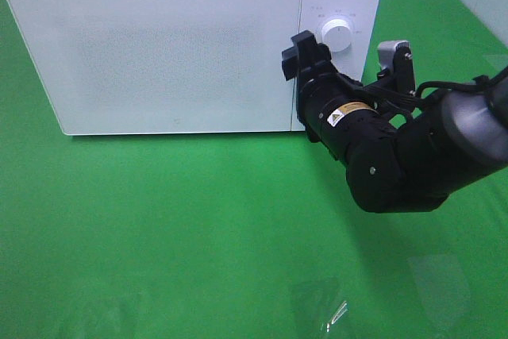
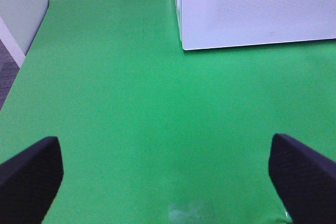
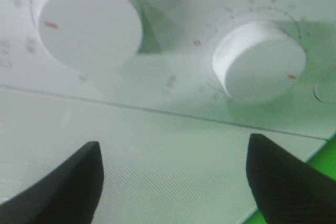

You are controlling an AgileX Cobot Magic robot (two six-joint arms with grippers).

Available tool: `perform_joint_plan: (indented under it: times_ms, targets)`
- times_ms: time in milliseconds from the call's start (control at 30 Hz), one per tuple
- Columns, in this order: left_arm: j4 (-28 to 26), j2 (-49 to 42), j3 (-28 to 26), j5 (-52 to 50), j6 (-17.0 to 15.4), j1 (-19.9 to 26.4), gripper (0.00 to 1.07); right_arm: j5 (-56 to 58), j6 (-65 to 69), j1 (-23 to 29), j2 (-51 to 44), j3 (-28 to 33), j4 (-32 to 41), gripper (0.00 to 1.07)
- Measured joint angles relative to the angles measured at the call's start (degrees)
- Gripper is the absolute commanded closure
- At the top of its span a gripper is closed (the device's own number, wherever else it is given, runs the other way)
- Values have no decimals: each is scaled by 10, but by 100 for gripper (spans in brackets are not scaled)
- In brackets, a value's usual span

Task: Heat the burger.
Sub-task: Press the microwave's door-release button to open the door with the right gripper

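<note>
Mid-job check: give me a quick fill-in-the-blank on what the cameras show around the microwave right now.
The microwave door is ____.
The right gripper, jaws apart, faces two white ____.
The left gripper hangs open over ____ cloth.
Missing words: closed; knobs; green.

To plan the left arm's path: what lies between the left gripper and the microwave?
Only bare green cloth up to the microwave, in the left wrist view.
</note>
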Motion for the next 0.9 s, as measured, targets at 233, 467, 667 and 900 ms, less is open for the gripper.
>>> perform_joint_plan:
  times_ms: [233, 467, 667, 900]
  targets:
    - [0, 0, 0, 0, 0, 0, 7, 212, -171, -1, -72, 14, -70, 35]
    - [0, 0, 0, 0, 0, 0, 7, 328, -301, -3, -121, 14, -84, 35]
    - [0, 0, 0, 0, 0, 0, 7, 424, -435, -3, -204, 14, -87, 35]
    - [0, 0, 0, 0, 0, 0, 7, 543, -543, -27, -304, 15, -120, 35]
